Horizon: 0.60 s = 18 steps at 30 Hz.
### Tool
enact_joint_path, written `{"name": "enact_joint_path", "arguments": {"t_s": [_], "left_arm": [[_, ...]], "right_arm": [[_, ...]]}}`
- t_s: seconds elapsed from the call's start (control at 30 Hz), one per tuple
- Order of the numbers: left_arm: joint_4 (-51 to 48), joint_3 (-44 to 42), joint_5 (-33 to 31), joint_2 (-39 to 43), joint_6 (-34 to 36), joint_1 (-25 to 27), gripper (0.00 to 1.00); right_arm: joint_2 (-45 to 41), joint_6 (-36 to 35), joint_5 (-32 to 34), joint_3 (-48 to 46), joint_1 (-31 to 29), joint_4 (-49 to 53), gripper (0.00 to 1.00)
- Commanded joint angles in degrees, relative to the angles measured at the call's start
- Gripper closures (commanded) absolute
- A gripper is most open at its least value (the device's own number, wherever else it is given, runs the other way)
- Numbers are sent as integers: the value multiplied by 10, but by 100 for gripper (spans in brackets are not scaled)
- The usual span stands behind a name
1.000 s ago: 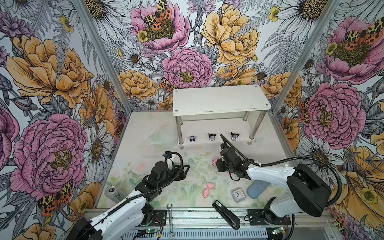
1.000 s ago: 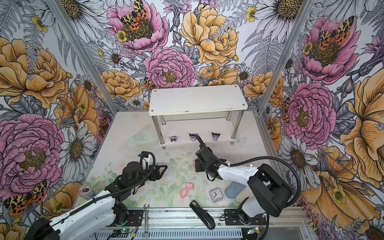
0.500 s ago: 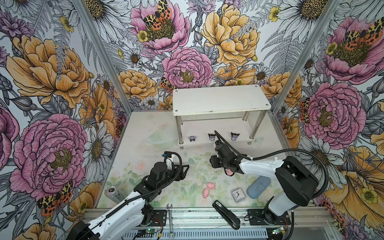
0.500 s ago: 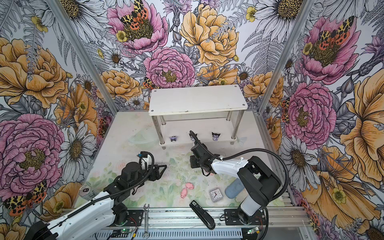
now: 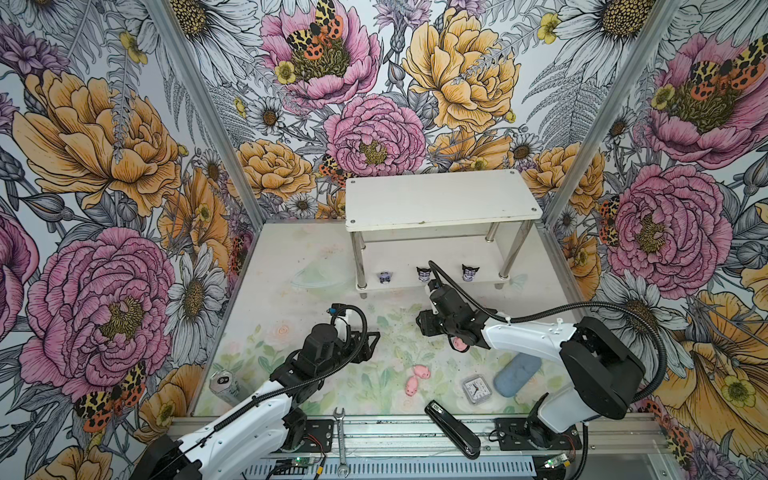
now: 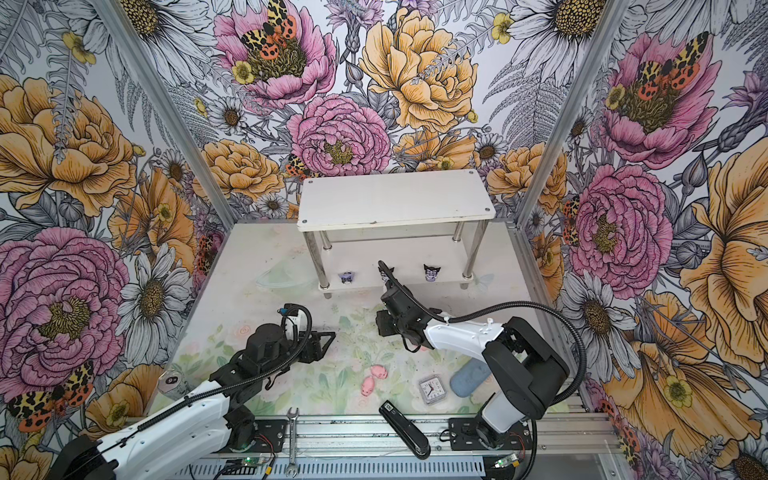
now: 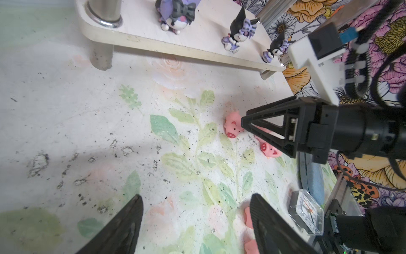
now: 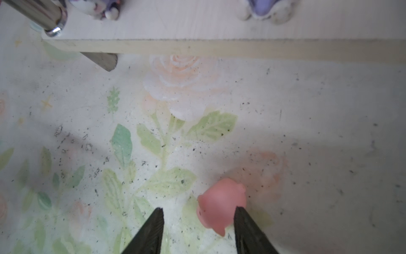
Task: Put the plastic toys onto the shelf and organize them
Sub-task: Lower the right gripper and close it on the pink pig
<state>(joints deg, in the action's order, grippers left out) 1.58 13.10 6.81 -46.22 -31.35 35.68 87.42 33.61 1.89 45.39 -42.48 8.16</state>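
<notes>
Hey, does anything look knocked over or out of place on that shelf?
The leftmost figurine on the lower tier of the shelf seems tipped over, lying flat with no ears pointing up, while the middle figurine and the right figurine stand upright. Nothing else there looks odd.

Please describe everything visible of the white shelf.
The white shelf has two flat boards with rounded corners on shiny metal tube legs, a screw at each top corner. It stands upright at the back of the table. Three black-purple figurines rest near the lower board's front edge; the top is bare.
</notes>
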Motion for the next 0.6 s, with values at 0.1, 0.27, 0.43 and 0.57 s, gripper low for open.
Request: {"name": "enact_joint_path", "arguments": {"t_s": [0.1,0.27,0.43,0.57], "left_arm": [[48,25,-18,-46,8,24,21],[59,39,-22,-83,9,44,21],[66,37,-26,-87,3,51,21],[55,32,-36,-72,2,51,21]], "right_arm": [[-28,19,31,-21,-2,21,42],[21,31,9,-11,-6,-3,45],[56,38,6,-7,-7,-50,53],[78,34,0,2,-8,-70,69]]}}
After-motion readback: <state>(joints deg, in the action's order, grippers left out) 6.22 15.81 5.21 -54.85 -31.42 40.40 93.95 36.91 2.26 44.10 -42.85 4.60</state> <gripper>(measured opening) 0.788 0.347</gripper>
